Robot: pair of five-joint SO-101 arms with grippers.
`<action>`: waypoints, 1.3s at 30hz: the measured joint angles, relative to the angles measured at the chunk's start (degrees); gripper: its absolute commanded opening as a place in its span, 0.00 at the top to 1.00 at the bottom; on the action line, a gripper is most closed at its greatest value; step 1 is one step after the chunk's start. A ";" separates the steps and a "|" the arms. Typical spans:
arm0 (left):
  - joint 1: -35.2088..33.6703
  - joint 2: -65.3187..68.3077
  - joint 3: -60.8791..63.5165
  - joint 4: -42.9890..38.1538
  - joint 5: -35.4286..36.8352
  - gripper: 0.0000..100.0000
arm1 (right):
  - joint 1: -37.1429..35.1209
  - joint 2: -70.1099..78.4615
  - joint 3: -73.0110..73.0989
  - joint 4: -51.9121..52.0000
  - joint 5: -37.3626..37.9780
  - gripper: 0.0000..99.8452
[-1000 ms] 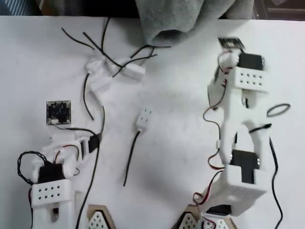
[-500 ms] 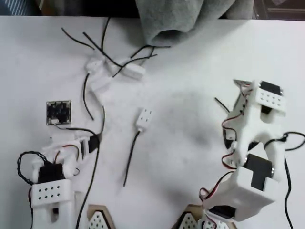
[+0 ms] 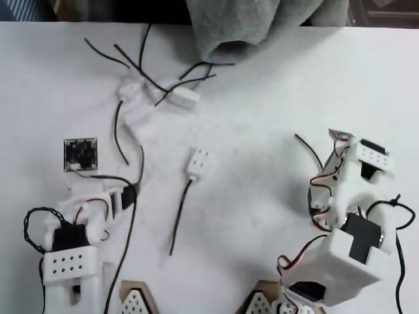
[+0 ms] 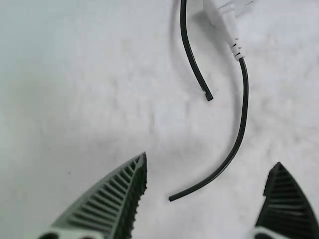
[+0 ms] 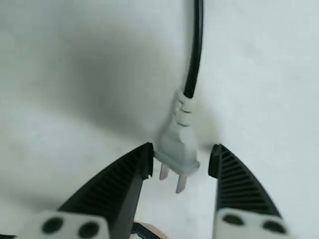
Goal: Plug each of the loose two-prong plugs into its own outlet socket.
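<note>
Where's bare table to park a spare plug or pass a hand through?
Widest bare patch: the middle, between the lone outlet socket with its cord and the right arm. Also bare: the far right corner, beyond that arm, beside the grey cloth. Crowded: far left, from the tangle of plugs and black cords down to the left arm.

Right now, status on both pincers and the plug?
Left pincer open over a cord end. Right pincer open, straddling a plug, not clamped. Socket mid-table, unplugged.

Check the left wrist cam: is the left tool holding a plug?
No: the left tool is open above the table, and only a loose black cable lies between its fingers.
</note>
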 measured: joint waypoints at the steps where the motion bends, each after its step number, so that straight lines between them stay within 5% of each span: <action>1: 0.00 0.00 0.00 0.00 0.00 0.63 | 0.00 0.00 0.70 -0.79 0.00 0.81; 39: 0.00 0.00 0.00 0.00 0.00 0.63 | -5.01 -0.88 2.81 -6.24 -10.20 0.85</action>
